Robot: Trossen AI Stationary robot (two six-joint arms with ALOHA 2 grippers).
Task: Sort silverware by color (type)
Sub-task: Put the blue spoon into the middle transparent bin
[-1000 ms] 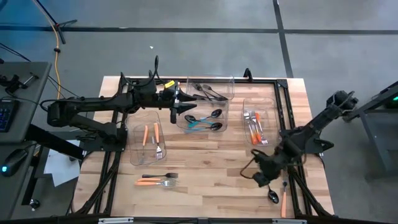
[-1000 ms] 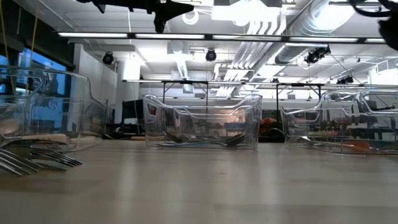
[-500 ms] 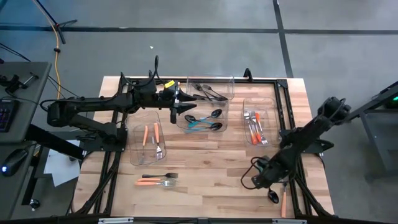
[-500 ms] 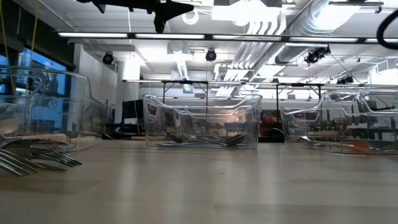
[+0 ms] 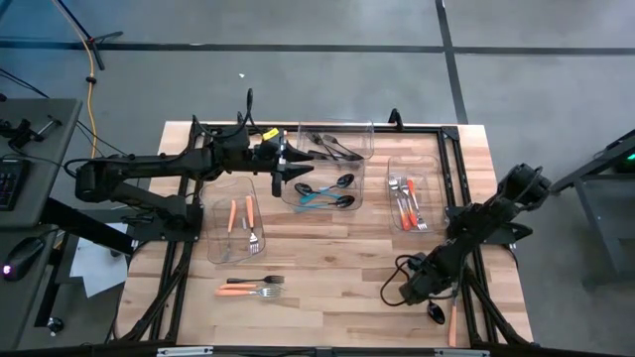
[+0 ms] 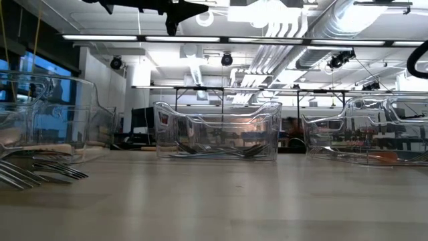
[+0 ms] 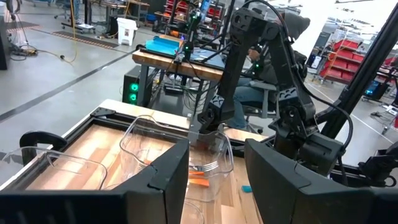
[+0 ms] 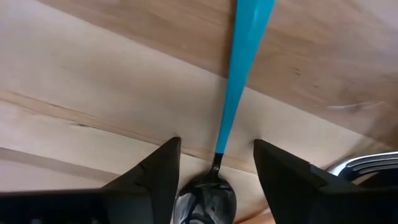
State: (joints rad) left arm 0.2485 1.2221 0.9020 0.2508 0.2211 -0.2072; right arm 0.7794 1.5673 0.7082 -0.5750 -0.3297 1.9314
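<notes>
Both arms were dark and jointed, with looped black cables and blunt, wedge-shaped black fingers [image 8: 152,180].

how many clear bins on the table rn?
4. One at the back center, one just in front of it holding spoons, one at the left holding orange-handled pieces, one at the right holding forks. None looks hidden in the high view.

No readable text, label, brand, number or sign anywhere: none on the clear bins [image 5: 317,174], none on the wooden worktop [image 5: 327,268], none among the room's shelves and benches beyond.
</notes>
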